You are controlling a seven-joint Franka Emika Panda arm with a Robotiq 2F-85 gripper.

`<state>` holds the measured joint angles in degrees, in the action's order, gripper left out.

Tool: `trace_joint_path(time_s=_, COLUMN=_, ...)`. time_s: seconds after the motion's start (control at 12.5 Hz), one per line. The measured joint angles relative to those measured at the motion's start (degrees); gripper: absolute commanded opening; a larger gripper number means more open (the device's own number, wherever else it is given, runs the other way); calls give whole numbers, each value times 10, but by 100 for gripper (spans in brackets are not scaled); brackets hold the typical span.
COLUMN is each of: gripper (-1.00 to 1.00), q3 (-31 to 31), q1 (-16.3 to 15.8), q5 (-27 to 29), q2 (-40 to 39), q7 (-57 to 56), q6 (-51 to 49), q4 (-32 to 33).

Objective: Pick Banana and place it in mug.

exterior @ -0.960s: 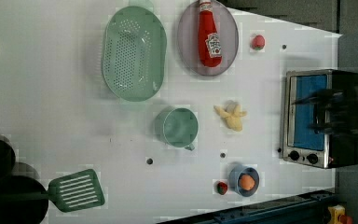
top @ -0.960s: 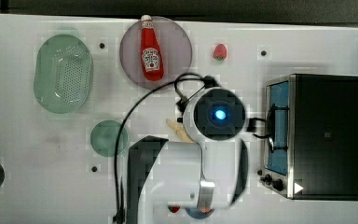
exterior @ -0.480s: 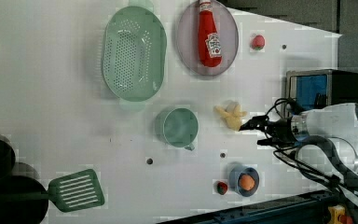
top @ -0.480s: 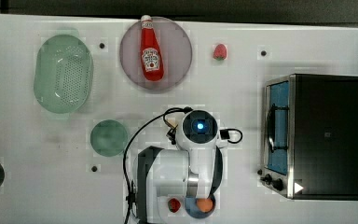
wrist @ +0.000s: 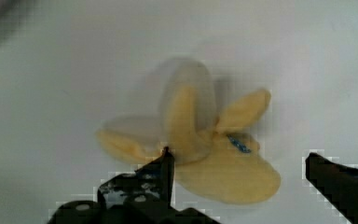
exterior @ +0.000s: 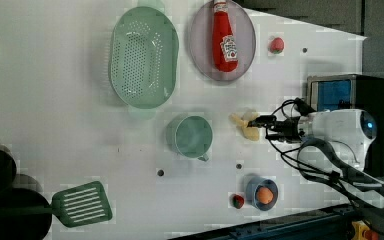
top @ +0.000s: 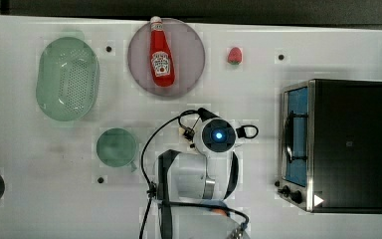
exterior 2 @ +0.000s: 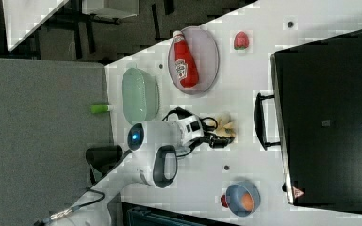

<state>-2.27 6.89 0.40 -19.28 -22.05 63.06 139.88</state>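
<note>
On the white table [exterior: 55,100], the banana [exterior: 246,126] lies peeled between the mug [exterior: 191,136] and the toaster oven [exterior: 342,95]. The claw [wrist: 237,177] hangs over it, spread wide and holding nothing. Dark floor borders the table in the right view.

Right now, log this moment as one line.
phase: approach | gripper: open, fingers astride Banana, not gripping | Banana: on table | mug: upright, empty, to the left view's left of Banana
</note>
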Motion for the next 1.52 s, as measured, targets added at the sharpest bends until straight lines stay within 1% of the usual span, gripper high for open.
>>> trace_joint_path(time_s=0.08, gripper=100, q3=-2, q1=1, q5=-2, q2=-13, q7=0, q6=3, q4=-1)
trace_joint_path(time_s=0.16, gripper=72, q3=-2, q1=0, q5=-5, q2=-18, q7=-4, q6=20, q4=4)
trace_joint_path(time_s=0.24, gripper=54, q3=-2, q1=-4, q5=-9, q2=-24, q7=-10, q6=47, q4=10)
trace_joint_path(time_s=0.32, gripper=29, q3=-4, q1=-7, q5=-5, q2=-29, q7=-12, q6=57, q4=9)
trace_joint_path(time_s=0.4, gripper=1, q3=-7, q1=-10, q5=1, q2=-30, q7=-12, q6=57, q4=9)
trace_joint_path(time_s=0.56, gripper=-42, q3=-6, q1=-22, q5=-6, q2=-27, q7=-15, q6=57, q4=6)
trace_joint_path(time_s=0.64, gripper=-42, q3=-12, q1=-25, q5=-5, q2=-15, q7=-16, q6=58, q4=7)
trace_joint_path(time_s=0.72, gripper=-42, q3=-12, q1=-25, q5=11, q2=-4, q7=-16, q6=58, q4=8)
trace_joint_path(time_s=0.88, gripper=-42, q3=-17, q1=-11, q5=12, q2=26, q7=-16, q6=40, q4=8)
trace_joint_path(time_s=0.96, gripper=-42, q3=-15, q1=-7, q5=2, q2=51, q7=-17, q6=-1, q4=9)
trace_joint_path(time_s=1.12, gripper=-42, q3=5, q1=-9, q5=2, q2=121, q7=-17, q6=-99, q4=10)
trace_joint_path(time_s=1.28, gripper=-42, q3=5, q1=-3, q5=3, q2=180, q7=-17, q6=-213, q4=-31)
trace_joint_path(time_s=1.36, gripper=-42, q3=3, q1=0, q5=3, q2=210, q7=-16, q6=-255, q4=-71)
trace_joint_path(time_s=1.52, gripper=-42, q3=-4, q1=3, q5=5, q2=246, q7=-18, q6=-310, q4=-128)
